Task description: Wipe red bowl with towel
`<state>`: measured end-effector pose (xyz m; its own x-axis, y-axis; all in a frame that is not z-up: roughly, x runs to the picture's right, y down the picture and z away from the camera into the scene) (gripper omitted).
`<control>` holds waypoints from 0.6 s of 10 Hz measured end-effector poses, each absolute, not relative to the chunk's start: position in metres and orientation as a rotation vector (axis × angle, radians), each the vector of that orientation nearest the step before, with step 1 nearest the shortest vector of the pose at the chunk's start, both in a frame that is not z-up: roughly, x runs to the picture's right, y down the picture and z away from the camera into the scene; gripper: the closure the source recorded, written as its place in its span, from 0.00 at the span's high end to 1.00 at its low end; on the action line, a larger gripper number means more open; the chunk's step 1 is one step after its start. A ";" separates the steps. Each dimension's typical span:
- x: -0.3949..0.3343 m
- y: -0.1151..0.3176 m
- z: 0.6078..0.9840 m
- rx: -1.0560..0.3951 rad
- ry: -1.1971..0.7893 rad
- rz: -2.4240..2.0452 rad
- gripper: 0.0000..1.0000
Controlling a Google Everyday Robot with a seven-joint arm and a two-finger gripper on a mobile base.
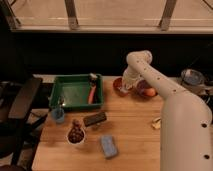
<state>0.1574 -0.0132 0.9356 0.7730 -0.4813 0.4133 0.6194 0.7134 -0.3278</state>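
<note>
The red bowl (119, 85) stands on the wooden table (130, 135), just right of the green tray. My gripper (127, 86) points down into the bowl at its right side, at the end of the white arm (150, 75) that bends over from the right. A pale patch at the gripper may be the towel (128, 81); I cannot make it out clearly. The gripper hides the inside of the bowl.
A second red bowl (147, 90) holding orange items sits right of the first. The green tray (70, 94) holds an orange-handled brush (92, 93). In front lie a blue cup (58, 116), white bowl (75, 135), dark bar (95, 119) and blue sponge (108, 146). Black chair (20, 102) at left.
</note>
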 end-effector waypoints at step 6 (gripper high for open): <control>0.148 -0.048 0.966 -0.434 -0.315 -0.619 0.00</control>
